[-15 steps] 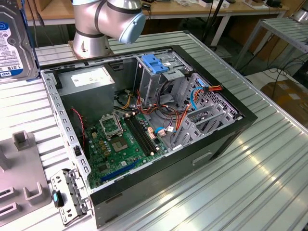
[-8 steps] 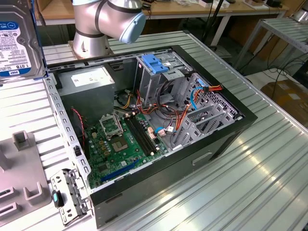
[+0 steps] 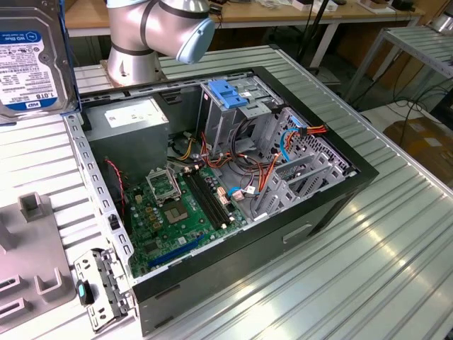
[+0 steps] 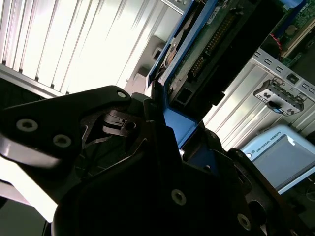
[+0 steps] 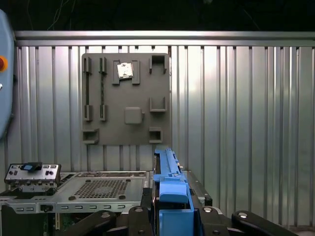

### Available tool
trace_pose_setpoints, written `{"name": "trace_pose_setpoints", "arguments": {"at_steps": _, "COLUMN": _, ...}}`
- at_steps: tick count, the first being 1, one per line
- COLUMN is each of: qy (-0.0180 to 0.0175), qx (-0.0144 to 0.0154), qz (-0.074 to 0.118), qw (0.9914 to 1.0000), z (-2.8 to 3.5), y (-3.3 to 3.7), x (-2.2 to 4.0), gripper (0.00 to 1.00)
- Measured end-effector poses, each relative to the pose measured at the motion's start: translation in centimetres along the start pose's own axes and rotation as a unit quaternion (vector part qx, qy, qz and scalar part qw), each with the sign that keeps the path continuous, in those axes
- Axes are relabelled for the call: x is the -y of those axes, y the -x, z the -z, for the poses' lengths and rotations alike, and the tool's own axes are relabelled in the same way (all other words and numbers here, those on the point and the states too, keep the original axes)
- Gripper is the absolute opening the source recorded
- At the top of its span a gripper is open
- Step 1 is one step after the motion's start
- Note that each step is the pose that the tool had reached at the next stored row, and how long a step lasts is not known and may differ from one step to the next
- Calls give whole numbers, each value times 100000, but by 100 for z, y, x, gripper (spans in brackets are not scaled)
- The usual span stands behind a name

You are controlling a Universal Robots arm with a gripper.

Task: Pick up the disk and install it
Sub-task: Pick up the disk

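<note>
The disk [image 3: 32,57], a hard drive with a white label and blue side rail, hangs high at the exterior view's left, well above the table. In the first wrist view its blue rail [image 5: 170,189] stands edge-on between the black fingers of my gripper [image 5: 170,214], which is shut on it. The second wrist view shows the disk's green circuit-board underside [image 4: 206,44] rising out of the gripper [image 4: 172,123]. The open computer case [image 3: 340,152] lies below, toward the exterior view's right of the disk.
Inside the case are a blue-topped drive cage [image 3: 230,95], a grey power-supply box [image 3: 134,124], a motherboard [image 3: 177,209] and loose cables. A grey fixture plate [image 5: 125,98] and a small metal bracket [image 3: 99,283] lie on the ribbed table. The arm's base [image 3: 156,32] stands behind the case.
</note>
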State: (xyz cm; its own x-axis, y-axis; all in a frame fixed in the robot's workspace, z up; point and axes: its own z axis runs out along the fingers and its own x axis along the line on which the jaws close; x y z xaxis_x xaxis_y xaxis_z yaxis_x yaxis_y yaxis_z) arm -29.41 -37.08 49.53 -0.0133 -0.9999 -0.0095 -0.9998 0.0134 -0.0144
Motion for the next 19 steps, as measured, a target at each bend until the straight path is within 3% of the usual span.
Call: {"name": "trace_pose_setpoints", "arguments": {"at_steps": 19, "qy": -2, "qx": -1, "qz": -3, "qw": 100000, "z": -5, "y": 5, "x": 344, "gripper": 37}}
